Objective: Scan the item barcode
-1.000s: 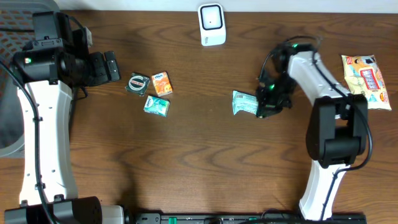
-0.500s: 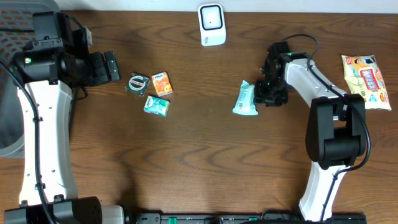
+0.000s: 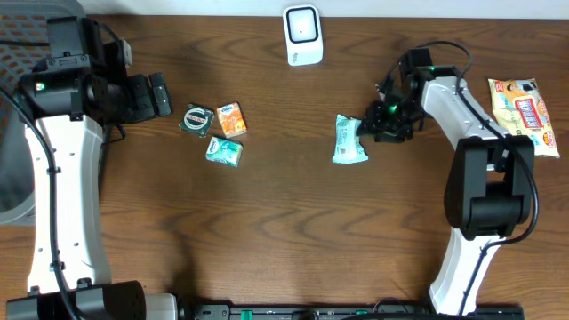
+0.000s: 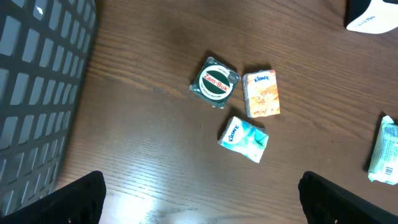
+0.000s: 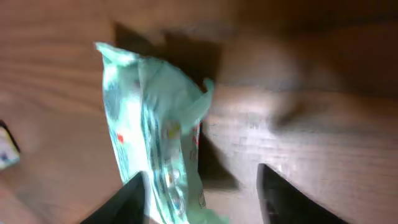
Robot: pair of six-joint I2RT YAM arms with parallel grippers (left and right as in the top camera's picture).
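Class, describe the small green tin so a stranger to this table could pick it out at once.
On the brown wooden table, look left of the white scanner to a cluster of three small items. The green tin is the leftmost; unlike the orange pack and teal pack beside it, it carries a round label.

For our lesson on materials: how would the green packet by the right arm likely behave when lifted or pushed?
The green packet looks floppy: its wrapper is crumpled, with a loose flap. Probably light, being thin film. Lying flat, it should slide, not roll.
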